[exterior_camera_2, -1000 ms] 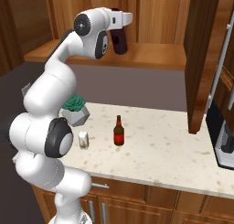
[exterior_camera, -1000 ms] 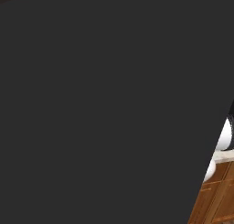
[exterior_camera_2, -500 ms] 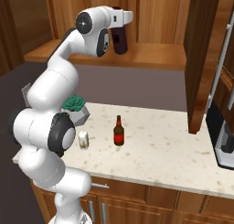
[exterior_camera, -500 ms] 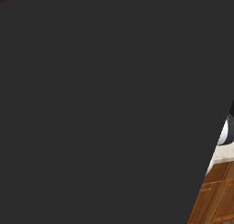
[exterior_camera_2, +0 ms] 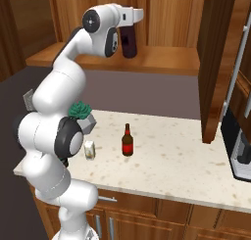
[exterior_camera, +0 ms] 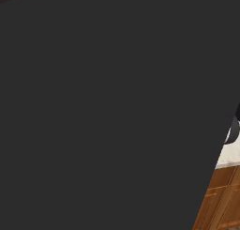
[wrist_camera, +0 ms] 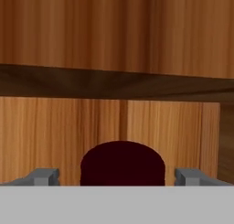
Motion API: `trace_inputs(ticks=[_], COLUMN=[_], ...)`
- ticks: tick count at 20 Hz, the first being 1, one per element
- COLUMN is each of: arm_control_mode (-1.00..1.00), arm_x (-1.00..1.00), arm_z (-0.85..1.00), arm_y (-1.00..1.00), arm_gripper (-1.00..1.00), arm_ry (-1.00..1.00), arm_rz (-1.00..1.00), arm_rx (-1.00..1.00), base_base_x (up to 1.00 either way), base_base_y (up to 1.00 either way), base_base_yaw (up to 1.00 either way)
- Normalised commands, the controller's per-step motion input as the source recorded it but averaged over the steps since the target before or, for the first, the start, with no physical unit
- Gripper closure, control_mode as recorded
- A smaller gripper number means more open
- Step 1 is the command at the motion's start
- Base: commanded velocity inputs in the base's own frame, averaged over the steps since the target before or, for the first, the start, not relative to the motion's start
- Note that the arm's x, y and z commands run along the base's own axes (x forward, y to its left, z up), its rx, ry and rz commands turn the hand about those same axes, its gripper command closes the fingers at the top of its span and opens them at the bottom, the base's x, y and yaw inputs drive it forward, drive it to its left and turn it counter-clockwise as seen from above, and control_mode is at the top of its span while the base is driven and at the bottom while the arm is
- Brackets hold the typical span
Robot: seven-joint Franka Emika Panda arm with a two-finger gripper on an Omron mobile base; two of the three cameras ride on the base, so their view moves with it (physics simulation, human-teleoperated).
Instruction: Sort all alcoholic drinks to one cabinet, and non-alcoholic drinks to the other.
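The dark purple bottle stands upright on the shelf of the open upper cabinet. My gripper is up at its top, open. In the hand view the bottle's dark cap rises between the two fingertips, with a gap on each side, so nothing is gripped. A brown beer bottle with a slim neck stands on the speckled counter. The small white carton stands to its left, close to my arm.
The open cabinet door hangs down at the right. A dark appliance sits at the counter's right end. A green plant in a grey pot stands behind my arm. A dark flat panel is close before the left base camera.
The hand has lifted slightly at the bottle's top, with the jaws wide the whole time. The purple bottle has tipped from leaning to upright; the beer bottle and carton have stayed in place.
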Motion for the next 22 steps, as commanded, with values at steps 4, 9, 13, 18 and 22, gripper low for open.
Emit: trace_inputs(ticks=[4,9,13,18,22], arm_control_mode=[-1.0,-1.0,-1.0,-1.0,-1.0], arm_x=[0.06,0.01,0.0,0.0,-0.01], arm_z=[0.04,0.0,0.0,0.0,0.0], arm_y=[0.0,0.0,0.0,0.0,0.0], arm_gripper=[-1.0,-1.0,-1.0,-1.0,-1.0], arm_ry=[0.01,0.0,0.0,0.0,0.0], arm_rz=[-0.01,-0.02,-0.02,-0.01,-0.01], arm_rx=[0.0,0.0,0.0,0.0,0.0], base_base_x=[0.0,0.0,0.0,0.0,0.0], base_base_y=[0.0,0.0,0.0,0.0,0.0], base_base_yaw=[0.0,0.0,0.0,0.0,0.0])
